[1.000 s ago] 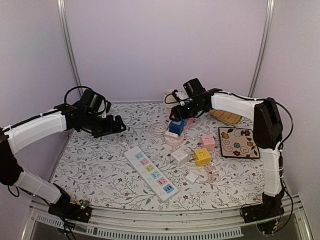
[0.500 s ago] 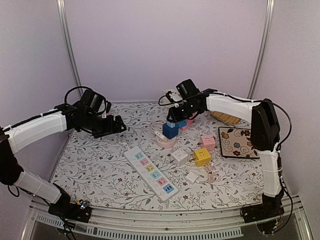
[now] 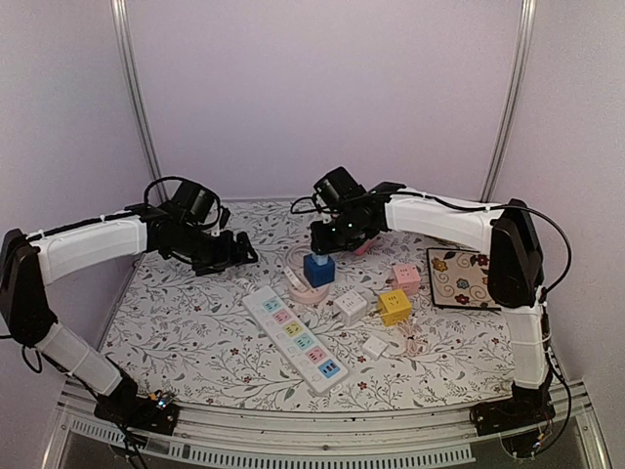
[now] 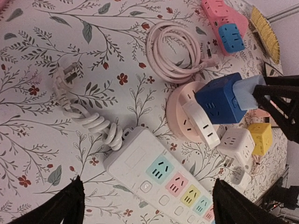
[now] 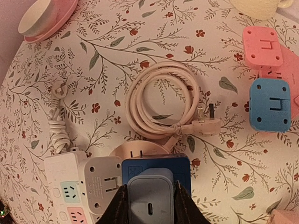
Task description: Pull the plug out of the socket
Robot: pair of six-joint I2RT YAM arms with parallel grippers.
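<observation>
Soft pinkish even light, sharp, faint shadows

From high at 6 o'clock the top camera faces 12; both wrist cameras look down closely, sharing the blue cube point(image 3: 318, 269).

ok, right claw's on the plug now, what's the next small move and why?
Probably bring the open left claw over to pin the blue cube socket before pulling. The right claw is shut on the pale blue plug, which is seated in the cube, and nothing holds the cube down, so it has lifted with the plug.
</observation>
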